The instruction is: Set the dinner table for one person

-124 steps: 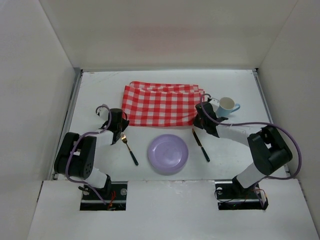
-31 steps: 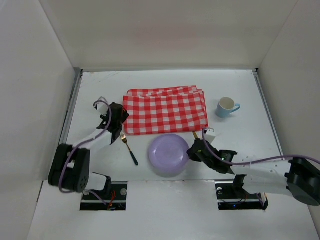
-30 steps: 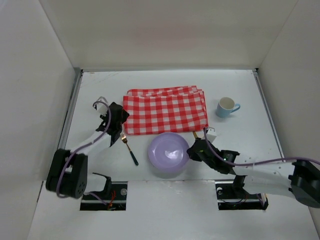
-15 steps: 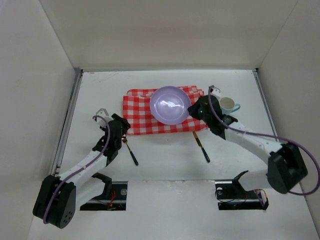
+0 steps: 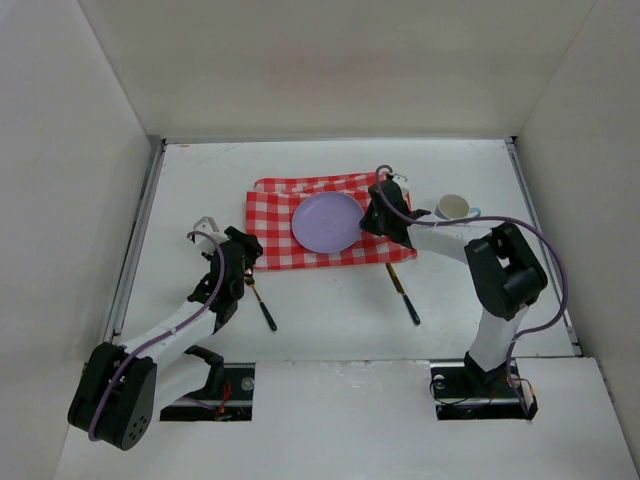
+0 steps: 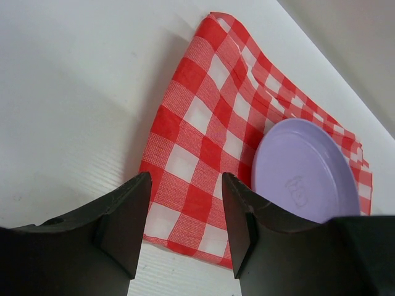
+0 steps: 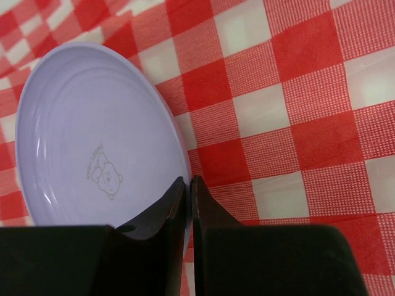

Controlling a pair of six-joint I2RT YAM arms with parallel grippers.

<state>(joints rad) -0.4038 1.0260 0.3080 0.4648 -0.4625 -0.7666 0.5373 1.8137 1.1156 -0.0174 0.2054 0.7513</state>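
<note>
plate pinched at the rim, over the checked cloth

underneath everything, the white dinner table [image 5: 200,185], flat and matte, shut in by tall white panels [image 5: 60,200] on the left, right and far sides.

around the middle of it, a little toward the far side: a red-and-white checked cloth [image 5: 272,248], folded, with layered edges along its far side. around the middle of the cloth, a lilac plate [image 5: 325,222] with a small bear outline printed at its centre. lying flat or held just above the fabric: cannot tell.

clamped on the plate's right rim: the right gripper [image 5: 372,218]. from the right wrist, dark fingers [image 7: 166,213] drawn in to a thin slit, the rim caught between their tips, checked fabric to the right.

off the near left corner of the cloth: the left gripper [image 5: 240,255], holding nothing. from the left wrist, fingers [image 6: 120,222] spread wide, with the cloth's near edge in the gap between them and the plate farther off to the right.

just beside the left gripper, on bare tabletop: a fork [image 5: 260,302], gold head toward the far side, black handle toward the near side.

near the cloth's near right corner: a knife [image 5: 404,294], black handle pointing near and right, gold end close to the cloth's edge.

right of the cloth, just past the right arm: a pale blue cup [image 5: 455,206], upright, white inside, handle to the right.
</note>
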